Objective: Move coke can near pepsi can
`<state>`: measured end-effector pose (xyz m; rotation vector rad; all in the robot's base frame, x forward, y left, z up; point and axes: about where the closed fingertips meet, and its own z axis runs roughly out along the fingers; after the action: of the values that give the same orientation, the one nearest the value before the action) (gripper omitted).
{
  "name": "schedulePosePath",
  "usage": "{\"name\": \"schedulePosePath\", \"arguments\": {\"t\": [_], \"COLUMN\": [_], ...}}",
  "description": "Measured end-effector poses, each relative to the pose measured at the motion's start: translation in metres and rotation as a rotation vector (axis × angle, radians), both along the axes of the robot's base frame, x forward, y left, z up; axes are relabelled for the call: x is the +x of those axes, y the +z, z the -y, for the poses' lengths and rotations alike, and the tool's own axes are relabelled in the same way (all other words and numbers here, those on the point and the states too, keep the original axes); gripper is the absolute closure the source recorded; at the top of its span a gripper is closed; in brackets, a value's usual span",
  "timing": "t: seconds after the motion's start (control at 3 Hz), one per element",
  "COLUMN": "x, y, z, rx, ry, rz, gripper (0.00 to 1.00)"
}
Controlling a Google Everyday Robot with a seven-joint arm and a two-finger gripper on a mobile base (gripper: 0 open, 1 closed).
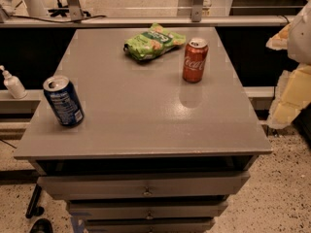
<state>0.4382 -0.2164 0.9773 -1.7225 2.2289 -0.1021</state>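
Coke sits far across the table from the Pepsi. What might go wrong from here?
1. The pepsi can stands near the table's front-left edge; a nudge from the arriving coke can may knock it off.
2. The claw, off the table's right side, might clip the chip bag close to the coke can.

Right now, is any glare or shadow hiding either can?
Camera view: no. The coke can casts only a faint reflection on the glossy table in front of it; the pepsi can near the left edge is evenly lit, its silver top bright; the gripper sits at the right edge of the frame, beyond the table.
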Motion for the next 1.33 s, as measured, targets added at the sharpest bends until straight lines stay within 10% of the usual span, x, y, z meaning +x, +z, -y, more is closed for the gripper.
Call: {"name": "schedulePosePath", "arguments": {"t": [0.67, 1.33], "x": [0.002, 0.053], "y": [-0.001, -0.047], "z": [-0.002, -0.003], "rx": [0.013, 0.257], "ry": [0.003, -0.011], "rz": [0.015, 0.078], "gripper": [0.0, 0.0]}}
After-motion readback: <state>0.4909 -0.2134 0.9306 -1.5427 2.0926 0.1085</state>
